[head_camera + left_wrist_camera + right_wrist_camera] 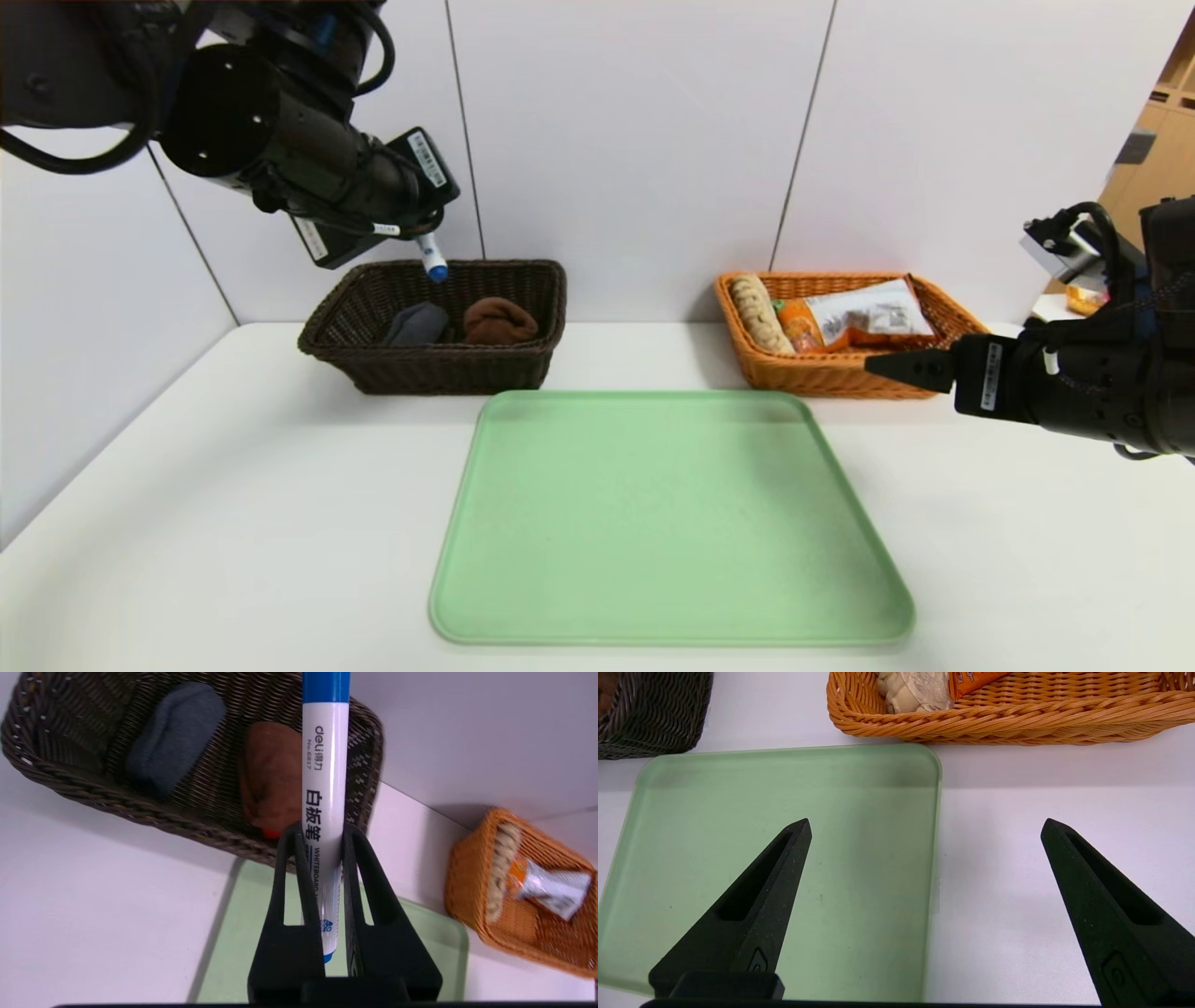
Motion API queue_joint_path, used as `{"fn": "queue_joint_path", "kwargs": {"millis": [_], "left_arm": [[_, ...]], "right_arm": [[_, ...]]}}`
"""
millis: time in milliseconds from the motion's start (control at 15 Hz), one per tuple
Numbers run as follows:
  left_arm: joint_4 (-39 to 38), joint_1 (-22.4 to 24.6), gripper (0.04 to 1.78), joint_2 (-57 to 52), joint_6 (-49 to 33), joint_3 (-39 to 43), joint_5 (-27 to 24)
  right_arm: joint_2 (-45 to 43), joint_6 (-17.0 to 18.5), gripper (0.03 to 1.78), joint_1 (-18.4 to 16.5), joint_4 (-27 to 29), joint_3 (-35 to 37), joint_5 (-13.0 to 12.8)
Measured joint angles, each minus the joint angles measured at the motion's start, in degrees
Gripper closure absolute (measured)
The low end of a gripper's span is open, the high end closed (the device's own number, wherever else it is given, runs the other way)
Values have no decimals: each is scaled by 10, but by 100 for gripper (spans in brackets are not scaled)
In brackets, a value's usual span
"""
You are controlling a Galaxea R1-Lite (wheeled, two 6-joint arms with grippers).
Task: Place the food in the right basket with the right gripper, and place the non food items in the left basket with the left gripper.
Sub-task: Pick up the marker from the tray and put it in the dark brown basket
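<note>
My left gripper is shut on the white marker with blue cap, held above the dark brown basket; the left wrist view shows the marker clamped between my left gripper. In that basket lie the grey cloth, the brown towel and a bit of the red toy. The orange basket holds the bread roll and the orange snack bag. My right gripper is open and empty, low over the table in front of the orange basket.
A light green tray lies empty in the middle of the white table, just in front of both baskets. A white panelled wall stands right behind the baskets. Shelving shows at the far right.
</note>
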Motion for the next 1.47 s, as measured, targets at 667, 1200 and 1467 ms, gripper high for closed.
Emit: {"fn": "queue_joint_path", "kwargs": {"millis": [667,1200,1467], "left_arm": [[-92,130,164,163,-5,4,-74],[-92,144,81,183,-4,3,-75],[-88,142,53,134,2,3,-75]], "right_arm": [[-8,1,11,1,0,3,1],[-4,1,11,6,0,2,1],[-4,1,11,7,-5,2,0]]}}
